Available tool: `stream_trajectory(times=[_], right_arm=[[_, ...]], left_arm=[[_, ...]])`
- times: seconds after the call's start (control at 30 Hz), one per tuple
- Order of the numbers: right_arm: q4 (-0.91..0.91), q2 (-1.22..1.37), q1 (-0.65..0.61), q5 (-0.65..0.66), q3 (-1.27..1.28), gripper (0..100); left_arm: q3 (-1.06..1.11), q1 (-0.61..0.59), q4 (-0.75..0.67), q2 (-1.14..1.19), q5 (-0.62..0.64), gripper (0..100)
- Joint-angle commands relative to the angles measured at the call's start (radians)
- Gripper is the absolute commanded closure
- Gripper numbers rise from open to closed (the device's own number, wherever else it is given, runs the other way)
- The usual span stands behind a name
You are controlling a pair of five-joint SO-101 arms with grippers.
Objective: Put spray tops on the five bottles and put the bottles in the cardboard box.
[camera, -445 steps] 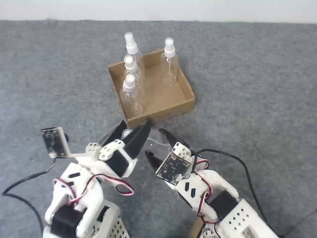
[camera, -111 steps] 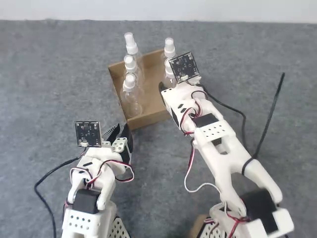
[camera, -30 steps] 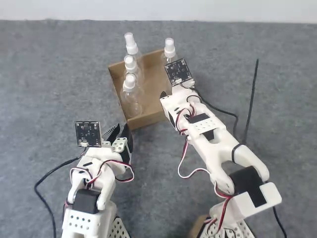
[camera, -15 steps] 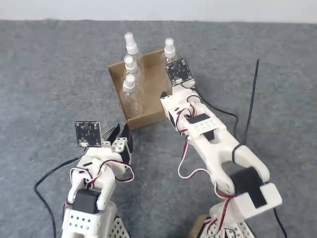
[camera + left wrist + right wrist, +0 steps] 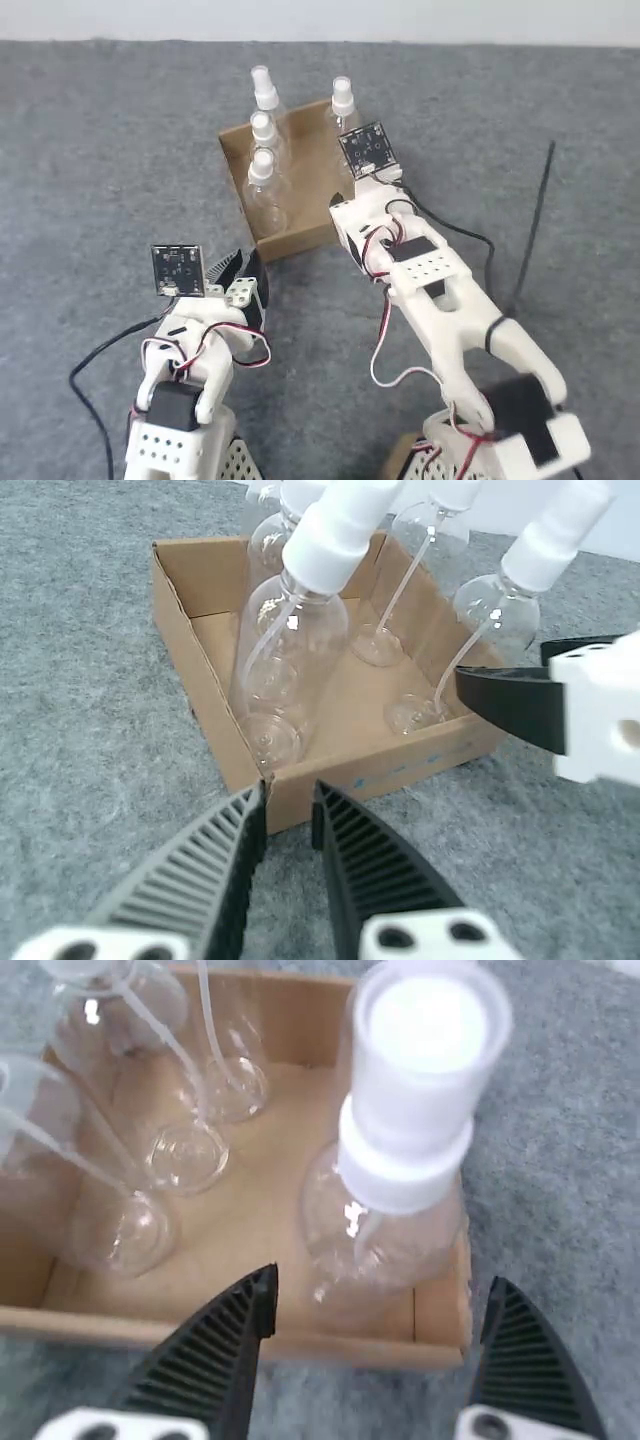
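The cardboard box [image 5: 372,205] holds several clear bottles with white spray tops, among them one at the far right corner [image 5: 343,100] and one at the near left [image 5: 262,180]. In the right wrist view another capped bottle [image 5: 385,1220] stands upright in a near corner of the box [image 5: 230,1335]. My right gripper [image 5: 385,1310] is open wide just short of it, touching nothing. The right arm [image 5: 405,255] hangs over the box's near right side. My left gripper [image 5: 243,270] rests in front of the box [image 5: 400,770], its fingers [image 5: 235,850] a narrow gap apart and holding nothing.
Grey carpet [image 5: 540,120] surrounds the box on all sides. Cables trail from both arms, one black cable [image 5: 530,230] arching to the right of the right arm. The other arm's black finger [image 5: 510,705] shows beside the box in the left wrist view.
The bottle that stood in front of the box between both grippers now stands inside it. In the last half second the right arm drew back slightly from the box. The left arm stayed still.
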Motion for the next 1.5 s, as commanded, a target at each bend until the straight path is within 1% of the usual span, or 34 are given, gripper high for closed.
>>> stream_trajectory(times=[0.0,0.2,0.4,0.47,0.6,0.8,0.97,1.07,1.2,1.47], right_arm=[[0.105,-0.134,0.005,-0.006,-0.023,72.8],[0.18,-0.185,0.005,-0.006,-0.023,73.1],[0.199,-0.2,0.008,-0.006,-0.023,73.1],[0.199,-0.205,0.012,-0.006,-0.021,75.3],[0.199,-0.205,0.012,-0.003,-0.021,82.9],[0.214,-0.205,0.012,0.0,-0.023,83.5],[0.349,-0.205,0.004,-0.008,-0.1,83.7],[0.39,-0.205,0.008,-0.008,-0.124,83.8],[0.392,-0.205,0.008,-0.006,-0.127,88.9],[0.392,-0.205,0.004,0.0,-0.127,89.8]], left_arm=[[-0.013,-0.005,0.008,-0.009,-0.011,93],[-0.013,-0.005,0.008,-0.009,-0.011,93],[-0.013,-0.005,0.008,-0.009,-0.011,93],[-0.013,-0.005,0.008,-0.009,-0.011,93],[-0.013,-0.005,0.008,-0.009,-0.011,93],[-0.013,-0.005,0.008,-0.009,-0.011,93],[-0.013,-0.005,0.008,-0.009,-0.011,93],[-0.013,-0.005,0.008,-0.009,-0.011,93],[-0.013,-0.005,0.008,-0.009,-0.011,93],[-0.013,-0.005,0.008,-0.009,-0.011,93]])
